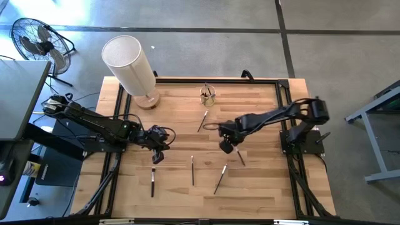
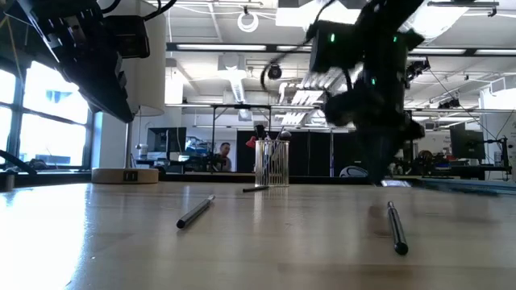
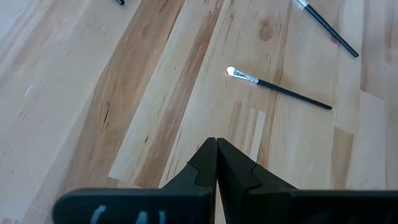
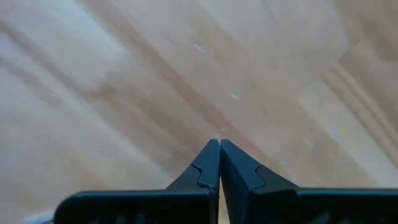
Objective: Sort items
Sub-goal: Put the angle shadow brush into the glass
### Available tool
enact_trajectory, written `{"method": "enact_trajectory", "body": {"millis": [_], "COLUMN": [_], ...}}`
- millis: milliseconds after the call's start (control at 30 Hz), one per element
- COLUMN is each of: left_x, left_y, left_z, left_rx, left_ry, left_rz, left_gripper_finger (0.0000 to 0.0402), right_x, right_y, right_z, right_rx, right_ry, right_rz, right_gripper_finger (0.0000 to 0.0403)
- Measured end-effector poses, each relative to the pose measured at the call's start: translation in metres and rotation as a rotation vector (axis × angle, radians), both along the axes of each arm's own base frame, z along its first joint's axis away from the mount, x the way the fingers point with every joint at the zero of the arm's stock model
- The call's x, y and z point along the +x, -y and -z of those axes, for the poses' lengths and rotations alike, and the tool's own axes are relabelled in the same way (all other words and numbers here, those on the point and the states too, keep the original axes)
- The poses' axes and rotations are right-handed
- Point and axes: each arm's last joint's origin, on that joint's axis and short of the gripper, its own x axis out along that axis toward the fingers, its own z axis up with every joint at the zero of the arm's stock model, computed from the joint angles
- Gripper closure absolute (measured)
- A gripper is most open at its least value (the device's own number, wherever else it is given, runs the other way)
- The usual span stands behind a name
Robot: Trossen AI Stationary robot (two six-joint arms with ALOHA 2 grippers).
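The wooden counter (image 1: 262,187) carries everything, and the glass cup (image 1: 208,95) near its far edge serves as the landmark. The large white cylinder (image 1: 131,65) stands well to the left of the cup, at the far-left corner.

The left arm reaches in well to the near-left of the cup; its left end effector (image 1: 157,155) hangs over bare wood, its fingers (image 3: 205,165) pressed together with nothing between them. The right arm comes in from the right, and the right end effector (image 1: 226,147) sits nearer than the cup and slightly right, fingers (image 4: 208,163) likewise closed tight and empty, above bare wood.

The brushes are the smallest things. A few stand inside the cup. One brush (image 1: 203,120) lies just in front of the cup. Farther toward the near edge lie four more: a short dark brush (image 1: 152,181) to the near-left, a thin brush (image 1: 192,170) almost straight in front, a slanted brush (image 1: 220,179) a little right of that, and another brush (image 1: 240,157) just beside the right end effector.

Judging from this, the sorting is partly done. The risk is that both end effectors are closed: lowering onto a brush without opening would push or roll the thin handle away. The brush beside the right end effector could be knocked aside by a careless descent, and a pinch near a handle's end may let it swing or slip.
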Motion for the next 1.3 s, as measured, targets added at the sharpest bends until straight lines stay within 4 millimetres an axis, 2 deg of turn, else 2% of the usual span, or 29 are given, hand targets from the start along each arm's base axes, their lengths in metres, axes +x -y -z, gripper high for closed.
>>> {"method": "enact_trajectory", "body": {"millis": [167,267,367,500,667,767,833,933,1000,1300], "left_x": [0.000,0.000,0.001,0.001,0.002,0.002,0.003,0.004,0.006,0.006], "left_y": [-0.001,-0.002,-0.003,-0.004,-0.005,-0.005,-0.006,-0.007,-0.007,-0.008], "left_z": [0.000,0.000,-0.001,-0.002,-0.002,-0.003,-0.003,-0.006,-0.007,-0.008], "left_rx": [0.027,0.052,0.066,0.088,0.114,0.130,0.148,0.173,0.186,0.203], "left_ry": [0.007,0.015,0.025,0.040,0.055,0.064,0.074,0.108,0.135,0.144], "left_rz": [-0.027,-0.051,-0.070,-0.094,-0.121,-0.139,-0.159,-0.195,-0.219,-0.239], "left_gripper_finger": [0.0401,0.0401,0.0401,0.0401,0.0401,0.0401,0.0401,0.0401,0.0401,0.0401], "right_x": [-0.007,-0.012,-0.015,-0.012,-0.002,-0.001,-0.002,-0.001,0.000,0.002], "right_y": [0.008,0.022,0.046,0.092,0.150,0.171,0.181,0.191,0.197,0.233], "right_z": [-0.034,-0.056,-0.070,-0.086,-0.109,-0.132,-0.140,-0.138,-0.132,-0.079], "right_rx": [-0.119,-0.151,-0.203,-0.242,-0.301,-0.424,-0.554,-0.788,-0.879,-0.919], "right_ry": [0.126,0.231,0.322,0.532,0.986,1.259,1.335,1.327,1.292,1.083], "right_rz": [-0.012,-0.032,-0.056,-0.093,-0.193,-0.271,-0.315,-0.452,-0.512,-0.521], "right_gripper_finger": [0.0402,0.0402,0.0402,0.0403,0.0403,0.0403,0.0403,0.0403,0.0403,0.0402]}}
